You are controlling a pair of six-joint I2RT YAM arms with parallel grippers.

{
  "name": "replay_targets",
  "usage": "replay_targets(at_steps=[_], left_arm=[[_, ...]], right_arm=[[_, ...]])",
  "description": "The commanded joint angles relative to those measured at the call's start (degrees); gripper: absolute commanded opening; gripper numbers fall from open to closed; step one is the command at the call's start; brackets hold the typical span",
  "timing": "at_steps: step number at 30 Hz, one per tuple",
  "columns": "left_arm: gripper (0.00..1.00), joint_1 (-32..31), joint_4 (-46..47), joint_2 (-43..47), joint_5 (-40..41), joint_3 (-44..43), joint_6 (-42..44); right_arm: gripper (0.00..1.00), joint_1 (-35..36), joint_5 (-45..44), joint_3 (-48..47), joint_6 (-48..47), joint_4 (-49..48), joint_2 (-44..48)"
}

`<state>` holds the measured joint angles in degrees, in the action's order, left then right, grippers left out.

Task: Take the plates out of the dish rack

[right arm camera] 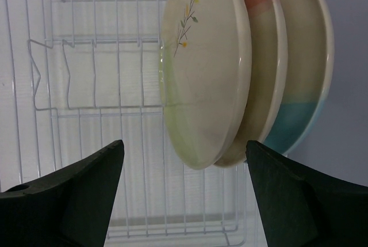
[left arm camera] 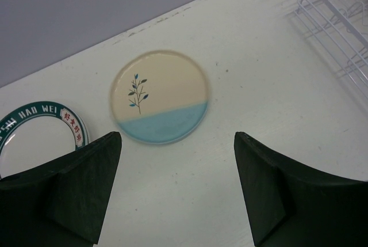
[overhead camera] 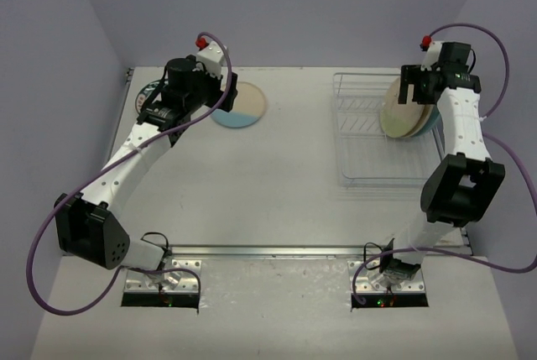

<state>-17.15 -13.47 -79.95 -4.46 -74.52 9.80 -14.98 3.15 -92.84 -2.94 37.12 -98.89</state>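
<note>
A: Top external view. The dish rack [overhead camera: 369, 138] sits on the right half of the table [overhead camera: 277, 200], toward the far edge. Three plates stand on edge in it, bunched at its right side.

B: Right wrist view agrees. Foremost is a cream plate with yellow-flowered sprig [right arm camera: 204, 68], its lower part pale green. Behind it is a pink-topped plate [right arm camera: 265, 40], then a blue-based plate [right arm camera: 305, 57]. All three lean the same way, packed close.

A: State of the right gripper [right arm camera: 184, 149]?

B: Spread wide, hanging at the far right of the rack by the plates, nothing pinched. The foremost plate's lower rim shows in the gap. Can't tell whether it touches either finger.

A: Far left of the table, two plates lie flat. A cream-and-blue plate with leaf sprig [left arm camera: 159, 97], and left of it a green-rimmed plate [left arm camera: 40, 137], lettered, with red marks on the rim. Near each other, not touching.

B: And the left gripper [left arm camera: 177, 143]?

A: Jaws apart over bare table, on the near side of the cream-and-blue plate, holding nothing. From overhead the left arm [overhead camera: 134, 154] hides most of the green-rimmed plate.
</note>
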Motion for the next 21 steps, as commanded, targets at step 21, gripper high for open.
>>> replay_targets(at_steps=[21], left_arm=[[0.78,0.36,1.70,-2.43,0.17,-2.71,-0.24]], right_arm=[[0.66,-0.05,3.23,-1.83,-3.98,-6.29,-9.20]])
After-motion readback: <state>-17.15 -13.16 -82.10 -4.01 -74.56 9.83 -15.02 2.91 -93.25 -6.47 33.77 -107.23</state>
